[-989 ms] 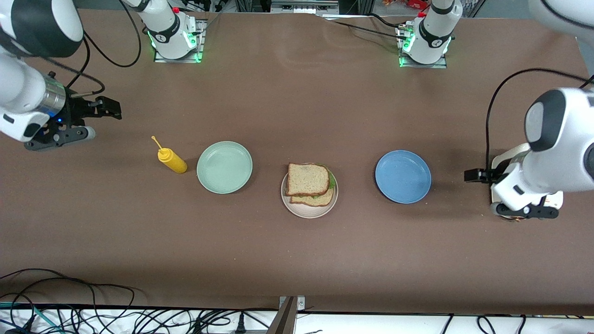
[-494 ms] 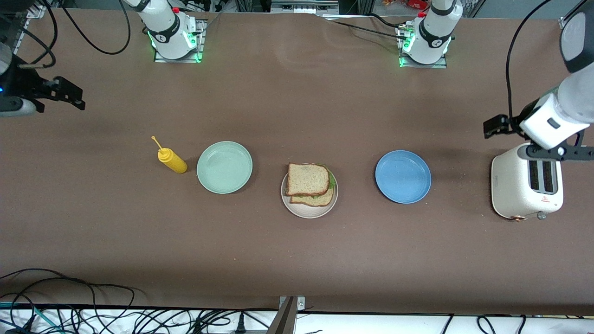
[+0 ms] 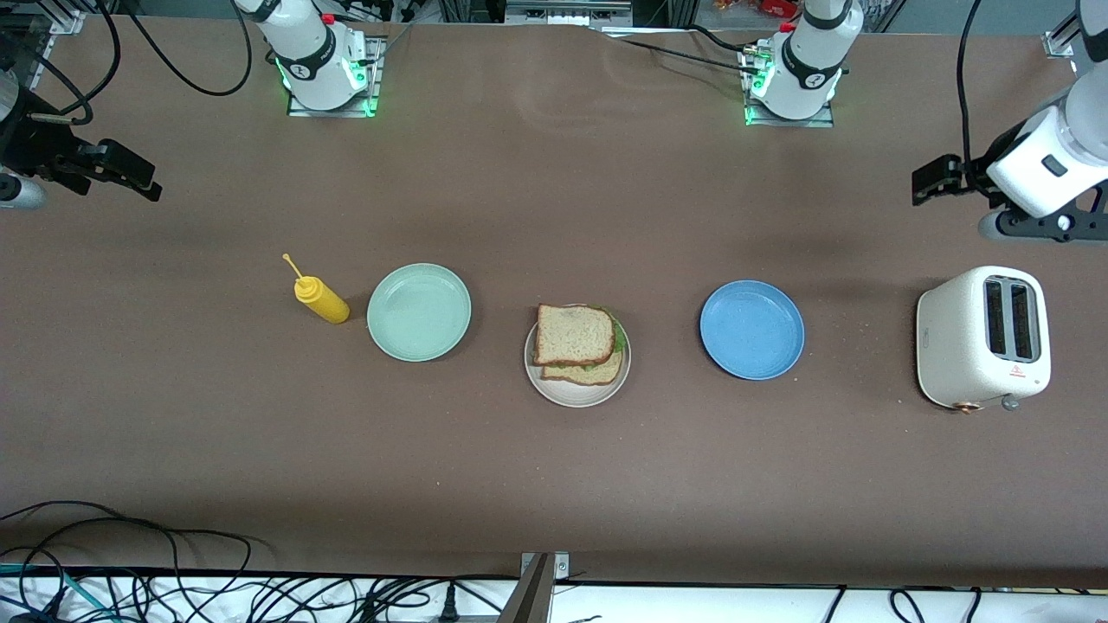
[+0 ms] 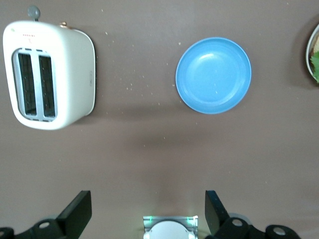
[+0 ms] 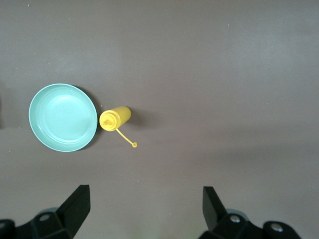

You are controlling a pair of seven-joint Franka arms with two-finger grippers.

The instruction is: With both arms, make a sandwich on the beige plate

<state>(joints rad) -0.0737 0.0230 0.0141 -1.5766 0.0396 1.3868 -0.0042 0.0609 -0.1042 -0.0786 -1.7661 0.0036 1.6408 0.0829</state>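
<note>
Sandwich sits assembled on the beige plate at frame centre in the front view: top slice skewed over the lower one, lettuce showing at the edge. Mint plate and yellow squeeze bottle lie centre-left, blue plate and toaster centre-right. Right gripper hangs at the upper left edge, left gripper at the upper right, both carrying nothing.

Left wrist view: left gripper, fingers spread wide, high over bare table; toaster upper left, blue plate upper centre.

Right wrist view: right gripper, fingers spread wide; mint plate and bottle at mid-left.

Judgement: stacking looks finished; the step in hand is retreat. Next move calls only for parking both arms.

Versus a second ago: both arms have pulled up and outward; the left arm has uncovered the toaster. Sandwich unmoved.
</note>
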